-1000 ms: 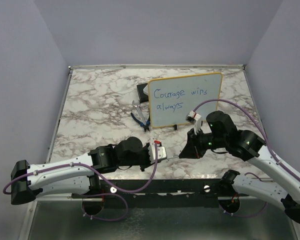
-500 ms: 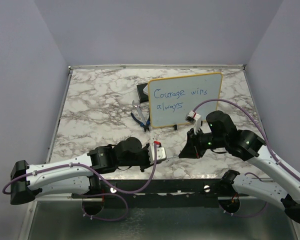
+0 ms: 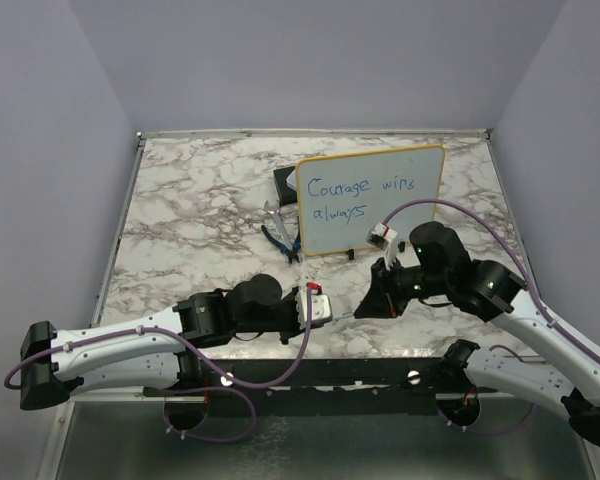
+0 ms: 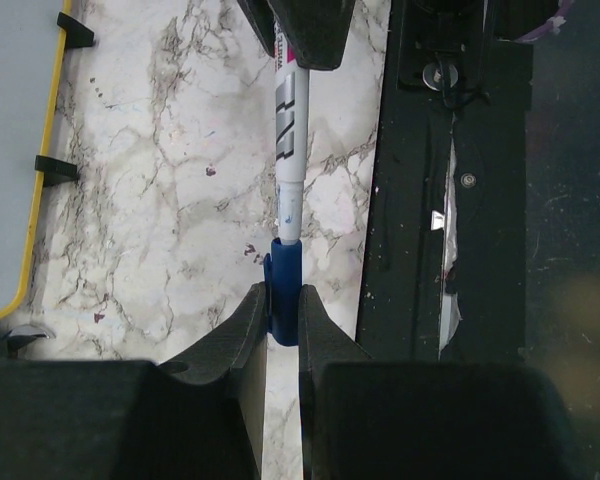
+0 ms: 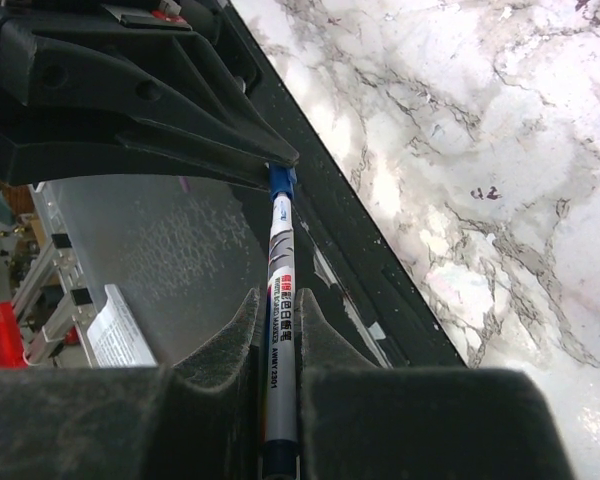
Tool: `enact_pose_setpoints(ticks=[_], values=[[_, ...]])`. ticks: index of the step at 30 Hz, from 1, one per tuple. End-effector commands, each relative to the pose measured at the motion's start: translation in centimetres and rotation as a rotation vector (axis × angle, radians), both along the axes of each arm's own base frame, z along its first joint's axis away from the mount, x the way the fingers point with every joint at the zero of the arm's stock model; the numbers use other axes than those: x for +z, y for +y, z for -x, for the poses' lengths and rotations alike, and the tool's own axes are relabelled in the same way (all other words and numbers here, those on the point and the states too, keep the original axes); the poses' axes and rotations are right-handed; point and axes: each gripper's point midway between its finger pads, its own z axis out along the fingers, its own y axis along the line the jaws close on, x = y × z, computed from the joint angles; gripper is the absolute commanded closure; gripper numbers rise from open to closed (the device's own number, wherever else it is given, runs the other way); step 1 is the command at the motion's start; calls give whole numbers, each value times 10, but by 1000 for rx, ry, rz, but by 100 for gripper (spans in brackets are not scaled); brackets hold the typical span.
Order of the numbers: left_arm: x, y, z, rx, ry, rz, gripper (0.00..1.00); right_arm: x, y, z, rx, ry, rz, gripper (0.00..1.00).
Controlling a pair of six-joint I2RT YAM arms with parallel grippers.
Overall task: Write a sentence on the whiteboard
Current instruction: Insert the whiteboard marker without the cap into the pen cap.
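The whiteboard (image 3: pixel 412 205) with a yellow frame stands at the back middle of the table, with "Courage wins always" written on it in blue. Its edge shows in the left wrist view (image 4: pixel 10 150). My right gripper (image 3: pixel 368 308) (image 5: pixel 278 300) is shut on a white marker (image 5: pixel 281 255) (image 4: pixel 290 140) near the table's front edge. My left gripper (image 3: pixel 340 314) (image 4: pixel 283 298) is shut on the marker's blue cap (image 4: pixel 283 275) (image 5: pixel 281 181). The marker's tip end sits inside the cap, and the two grippers hold opposite ends with a gap between them.
Blue-handled pliers (image 3: pixel 280 233) lie just left of the board. A small grey-and-black box (image 3: pixel 283 183) sits behind the board's left edge. A black rail (image 4: pixel 420 200) runs along the marble table's (image 3: pixel 190 220) front edge, right beside the grippers.
The right gripper has edged slightly left towards the left gripper. Both keep their hold on the marker and the cap.
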Motion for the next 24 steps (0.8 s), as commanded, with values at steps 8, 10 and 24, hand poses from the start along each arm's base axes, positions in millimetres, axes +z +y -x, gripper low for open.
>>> enact_pose_setpoints(ticks=[8,10,24], values=[[17,-3,11,-57,-8,68,100,-10,11,8,78,53,-45,99],[19,-5,12,-62,-5,77,100,-12,14,8,86,58,-53,99],[40,-18,1,22,21,164,100,-29,32,8,159,131,-71,99]])
